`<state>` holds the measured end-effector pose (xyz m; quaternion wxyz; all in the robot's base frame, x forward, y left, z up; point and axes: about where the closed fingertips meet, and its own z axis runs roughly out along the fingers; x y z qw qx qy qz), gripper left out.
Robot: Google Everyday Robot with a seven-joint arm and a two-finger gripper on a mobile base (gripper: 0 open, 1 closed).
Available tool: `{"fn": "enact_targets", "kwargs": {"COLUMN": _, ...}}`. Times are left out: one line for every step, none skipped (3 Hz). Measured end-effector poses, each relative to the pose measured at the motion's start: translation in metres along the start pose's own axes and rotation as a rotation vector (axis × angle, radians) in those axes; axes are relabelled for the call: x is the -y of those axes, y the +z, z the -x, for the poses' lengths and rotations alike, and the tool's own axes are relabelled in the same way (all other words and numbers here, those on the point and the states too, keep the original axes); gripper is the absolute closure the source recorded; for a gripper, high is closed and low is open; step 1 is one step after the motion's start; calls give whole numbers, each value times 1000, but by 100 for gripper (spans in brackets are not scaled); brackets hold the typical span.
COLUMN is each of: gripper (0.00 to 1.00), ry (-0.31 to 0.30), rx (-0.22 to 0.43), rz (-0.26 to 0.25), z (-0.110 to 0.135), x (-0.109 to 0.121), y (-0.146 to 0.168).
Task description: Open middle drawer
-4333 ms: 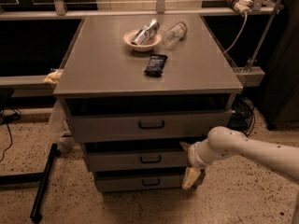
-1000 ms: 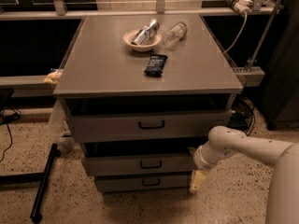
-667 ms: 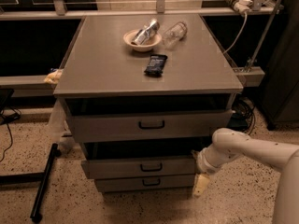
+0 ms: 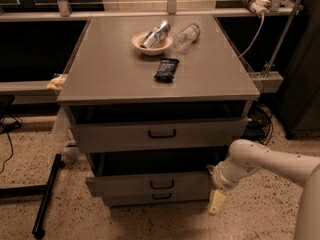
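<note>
The middle drawer (image 4: 125, 185) is a grey metal front with a small black loop handle (image 4: 161, 184). It stands pulled out from the cabinet, with a dark gap above it. The top drawer (image 4: 115, 135) is also a little out, and the narrow bottom drawer (image 4: 130, 199) sits just under the middle one. My gripper (image 4: 217, 200) is at the right end of the middle drawer's front, low by the cabinet's right corner. My white arm (image 4: 270, 161) comes in from the right and hides where the gripper meets the drawer.
The cabinet top (image 4: 110, 69) bears a bowl with a can (image 4: 152, 40), a clear bottle (image 4: 186, 36) and a black packet (image 4: 166, 69). A black stand leg (image 4: 46, 196) lies on the floor at the left. Cables (image 4: 260, 119) hang at the right.
The middle drawer front has come further out toward the camera and sits lower in view. My gripper and forearm have moved down and right with it.
</note>
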<state>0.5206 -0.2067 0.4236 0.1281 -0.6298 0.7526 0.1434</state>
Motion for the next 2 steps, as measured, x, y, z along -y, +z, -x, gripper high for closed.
{"fn": "enact_targets", "kwargs": {"gripper": 0, "ry": 28, "rx": 14, "rz": 58, "z": -4, "x": -26, "y": -6}}
{"fn": "enact_targets", "kwargs": {"gripper": 0, "ry": 28, "rx": 14, "rz": 58, "z": -4, "x": -26, "y": -6}}
